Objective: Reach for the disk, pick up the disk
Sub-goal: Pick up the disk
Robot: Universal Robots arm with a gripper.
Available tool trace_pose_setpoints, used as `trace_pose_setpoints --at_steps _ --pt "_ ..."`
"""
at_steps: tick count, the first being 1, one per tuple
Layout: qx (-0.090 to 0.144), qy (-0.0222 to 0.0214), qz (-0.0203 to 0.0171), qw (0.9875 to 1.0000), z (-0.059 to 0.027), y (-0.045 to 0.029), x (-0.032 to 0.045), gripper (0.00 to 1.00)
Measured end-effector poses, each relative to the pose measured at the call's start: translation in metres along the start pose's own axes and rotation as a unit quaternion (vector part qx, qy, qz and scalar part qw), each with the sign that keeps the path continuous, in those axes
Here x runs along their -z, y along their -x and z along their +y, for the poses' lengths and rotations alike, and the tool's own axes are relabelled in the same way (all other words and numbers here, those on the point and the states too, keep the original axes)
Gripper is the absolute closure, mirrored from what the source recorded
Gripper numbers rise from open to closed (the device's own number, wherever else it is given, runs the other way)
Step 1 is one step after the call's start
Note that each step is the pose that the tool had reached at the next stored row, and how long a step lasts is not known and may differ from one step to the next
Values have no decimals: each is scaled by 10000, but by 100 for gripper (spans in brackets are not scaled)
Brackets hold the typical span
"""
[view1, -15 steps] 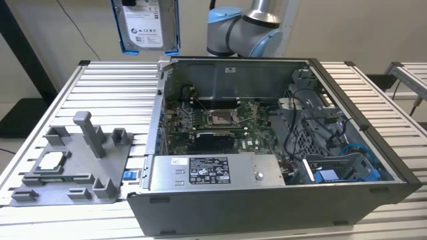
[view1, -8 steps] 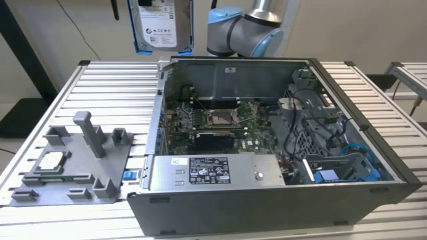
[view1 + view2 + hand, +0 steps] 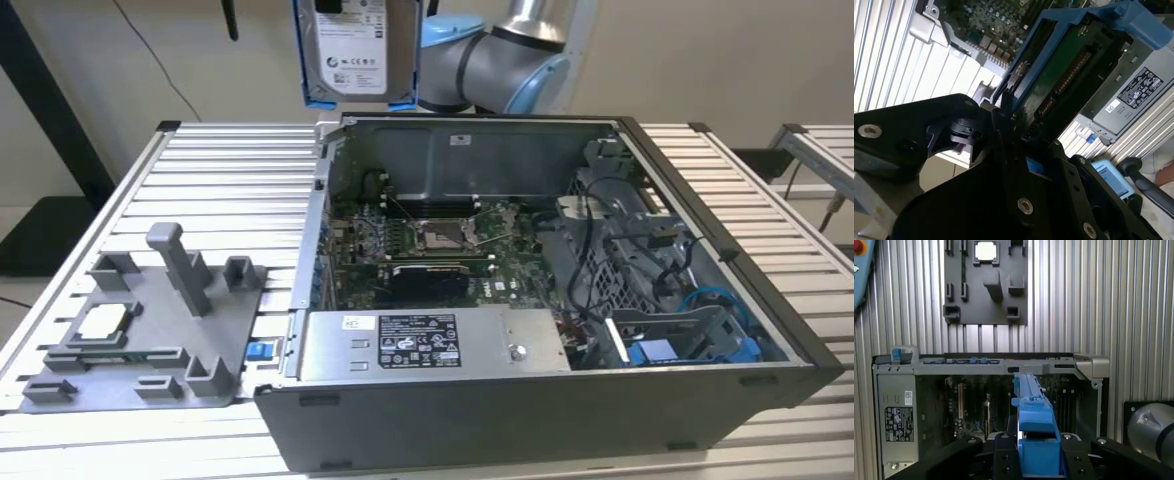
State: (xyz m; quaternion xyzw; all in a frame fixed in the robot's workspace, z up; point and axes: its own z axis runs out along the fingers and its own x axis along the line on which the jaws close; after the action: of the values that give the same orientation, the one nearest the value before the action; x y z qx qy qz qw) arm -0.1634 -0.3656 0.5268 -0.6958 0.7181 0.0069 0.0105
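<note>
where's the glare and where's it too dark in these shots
Second wrist view: the ribbed table is washed out white. First wrist view: the square chip glares white, and the case interior lies in shade. Exterior view: evenly lit, and the disk shows plainly.

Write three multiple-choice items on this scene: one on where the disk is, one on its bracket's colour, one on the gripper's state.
1. Where is the disk?
A. In the drive bay
B. On the grey fixture plate
C. Aloft above the open computer case

2. What colour is the disk's bracket?
A. Blue
B. Red
C. Yellow

3. The gripper is:
A. open, clear of the disk
B. shut on the disk
C. shut on a cable

Answers: 1 C, the exterior view shows the disk hanging in the air over the case's rear edge. 2 A, both wrist views show blue plastic. 3 B, the first wrist view shows the black jaws against the bracket's sides.
</note>
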Motion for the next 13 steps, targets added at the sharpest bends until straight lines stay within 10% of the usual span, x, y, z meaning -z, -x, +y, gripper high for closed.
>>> trace_pose_setpoints --at_steps 13 --pt "0 3 0 10000 -529 17 -3 100"
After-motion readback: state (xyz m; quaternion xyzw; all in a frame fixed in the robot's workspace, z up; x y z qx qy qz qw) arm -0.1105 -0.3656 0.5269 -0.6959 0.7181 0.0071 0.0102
